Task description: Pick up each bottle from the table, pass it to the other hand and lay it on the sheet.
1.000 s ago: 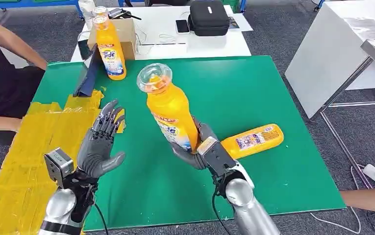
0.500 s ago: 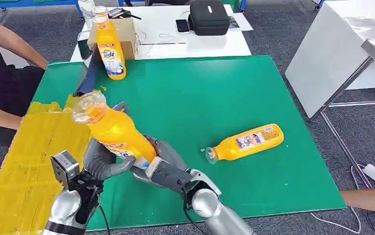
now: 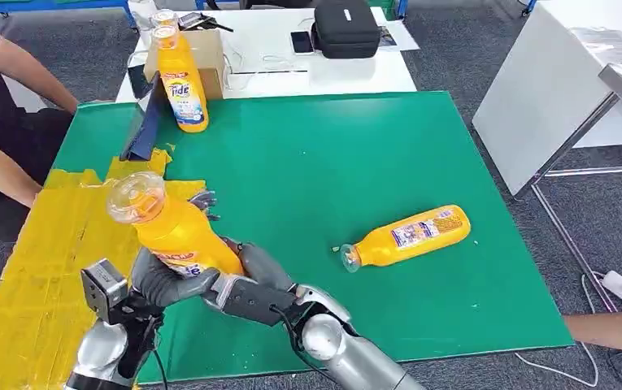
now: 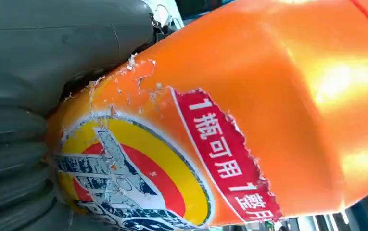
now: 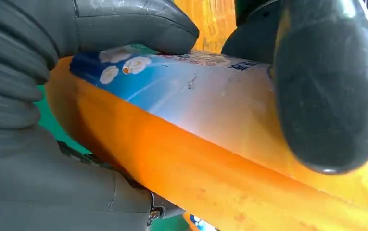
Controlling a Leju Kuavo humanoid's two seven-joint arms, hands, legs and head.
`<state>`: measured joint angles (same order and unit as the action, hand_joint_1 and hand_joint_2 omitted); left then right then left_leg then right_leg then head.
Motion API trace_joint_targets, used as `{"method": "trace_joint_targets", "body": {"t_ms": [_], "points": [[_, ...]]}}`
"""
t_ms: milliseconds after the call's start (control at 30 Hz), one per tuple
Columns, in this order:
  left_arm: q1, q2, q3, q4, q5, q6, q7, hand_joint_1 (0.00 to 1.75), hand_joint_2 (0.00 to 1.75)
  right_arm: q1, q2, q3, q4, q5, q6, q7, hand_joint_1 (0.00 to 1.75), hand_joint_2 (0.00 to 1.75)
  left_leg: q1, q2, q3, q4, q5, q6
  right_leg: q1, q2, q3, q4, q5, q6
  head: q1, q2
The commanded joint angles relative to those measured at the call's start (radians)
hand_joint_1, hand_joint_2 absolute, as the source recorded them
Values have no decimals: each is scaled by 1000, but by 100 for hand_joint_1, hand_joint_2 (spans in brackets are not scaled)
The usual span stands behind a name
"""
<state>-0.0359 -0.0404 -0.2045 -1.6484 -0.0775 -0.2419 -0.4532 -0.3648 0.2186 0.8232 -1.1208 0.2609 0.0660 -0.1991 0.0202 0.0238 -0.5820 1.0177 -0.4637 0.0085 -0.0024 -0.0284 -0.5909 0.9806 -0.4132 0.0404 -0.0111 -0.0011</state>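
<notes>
**Bottle between my two hands**

Held bottle (image 3: 179, 233): tilted, cap up-left, over the sheet's (image 3: 39, 276) right edge. My right hand (image 3: 246, 286) wraps its base; my left hand (image 3: 161, 280) closes around its body. Second bottle (image 3: 409, 236): lying on the mat (image 3: 356, 154), right. Third bottle (image 3: 179, 81): upright, far left.

The held bottle (image 3: 179, 231) is glossy orange plastic with a clear cap and a torn, scuffed paper label, gripped by each matt grey, ribbed robot hand (image 3: 161, 280) on silver metal arms, above a smooth green desk (image 3: 356, 162) and crinkled yellow sheet (image 3: 47, 260).
</notes>
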Motion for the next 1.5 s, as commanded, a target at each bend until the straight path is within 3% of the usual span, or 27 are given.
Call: {"method": "trace_joint_targets", "body": {"t_ms": [33, 133, 267, 300, 367, 567, 600, 700, 833, 867, 933, 967, 1000, 1300, 1467, 1500], "points": [[-65, 0, -58, 36, -14, -13, -12, 175, 175, 5, -29, 76, 70, 22, -2, 1, 175, 175, -2, -7, 4, -3, 1, 1, -2, -2, 5, -1, -1, -1, 0, 0], [-64, 4, -56, 28, -53, 11, -25, 175, 175, 18, -48, 40, 40, 28, -15, -1, 175, 175, -1, -5, 2, -2, 1, 1, -1, -2, 3, -1, -1, -1, 0, 0], [-53, 27, -46, -5, -242, 153, -27, 175, 175, 60, -105, -48, -56, 78, -77, 2, 175, 175, 0, -6, 1, -1, 1, 0, 0, -3, 3, -1, -1, 0, 0, 0], [-48, 34, -35, -17, -312, 209, -21, 175, 175, 77, -131, -88, -100, 91, -94, 12, 80, 175, -1, -7, 2, -1, 1, 1, -1, -4, 4, -1, -1, -1, 0, 0], [-37, 40, -16, -34, -424, 300, -14, 175, 175, 104, -177, -159, -162, 121, -118, 33, 0, 175, -1, -6, 1, -1, 1, 1, -1, -4, 2, -1, -1, 0, 0, 0], [12, 61, 24, -70, -717, 529, 18, 175, 175, 204, -275, -356, -319, 129, -76, 30, 0, 175, -4, -8, 0, -1, 1, 1, -4, -3, 2, 0, -1, 0, 0, 0], [20, 68, 26, -60, -877, 620, 69, 175, 175, 238, -309, -400, -362, 127, -78, 28, 0, 175, -4, -9, 1, -1, 0, 1, -4, -3, 4, -1, -1, 0, 0, 0], [25, 87, 23, -24, -1087, 712, 159, 175, 175, 294, -368, -483, -436, 115, -56, 6, 0, 175, -4, -10, 0, -1, 1, 1, -4, -5, 3, -1, -1, 0, 0, 0], [9, 125, 0, 79, -1360, 766, 295, 175, 175, 325, -433, -560, -488, 86, -11, -10, 0, 175, -6, -10, 0, -1, 1, 1, -5, -6, 3, -1, -1, 0, 0, 0], [7, 134, 8, 95, -1480, 747, 351, 175, 175, 324, -440, -563, -489, 89, -7, -7, 0, 175, -7, -11, 2, -2, 1, 1, -6, -6, 4, -1, -1, 0, 0, 0], [-65, 308, -189, 175, -1493, 650, 585, 175, 175, 314, -472, -580, -491, 87, 13, 4, 0, 175, -8, -9, 2, -2, 1, 1, -7, -3, 4, -1, -1, -1, 0, 0], [-80, 323, -223, 209, -1493, 650, 611, 175, 175, 309, -478, -590, -490, 82, 20, 6, 0, 175, -8, -9, 0, -2, 1, 1, -7, -5, 2, -1, 0, -1, 0, 0], [-112, 328, -242, 305, -1493, 563, 607, 175, 175, 294, -500, -600, -483, 80, 36, 13, 0, 175, -7, -10, 1, -2, 1, 1, -6, -5, 3, -1, 0, -1, 0, 0], [-213, 350, -250, 595, -1493, 476, 603, 175, 175, 238, -531, -585, -448, 90, 78, 26, 0, 175, -7, -5, 0, -1, 3, 3, -6, -2, 1, 1, 0, 0, 0, 0], [-225, 348, -206, 655, -1493, 472, 569, 175, 175, 238, -555, -584, -445, 91, 79, 27, 0, 175, -7, -6, 0, -1, 3, 3, -7, -2, 1, 1, 0, -1, 0, 0], [-217, 342, -190, 653, -1493, 496, 562, 89, 175, 244, -574, -586, -451, 96, 81, 32, 0, 175, -8, -6, 2, -2, 3, 3, -7, -1, 2, 1, 0, -1, 0, 0]]}}
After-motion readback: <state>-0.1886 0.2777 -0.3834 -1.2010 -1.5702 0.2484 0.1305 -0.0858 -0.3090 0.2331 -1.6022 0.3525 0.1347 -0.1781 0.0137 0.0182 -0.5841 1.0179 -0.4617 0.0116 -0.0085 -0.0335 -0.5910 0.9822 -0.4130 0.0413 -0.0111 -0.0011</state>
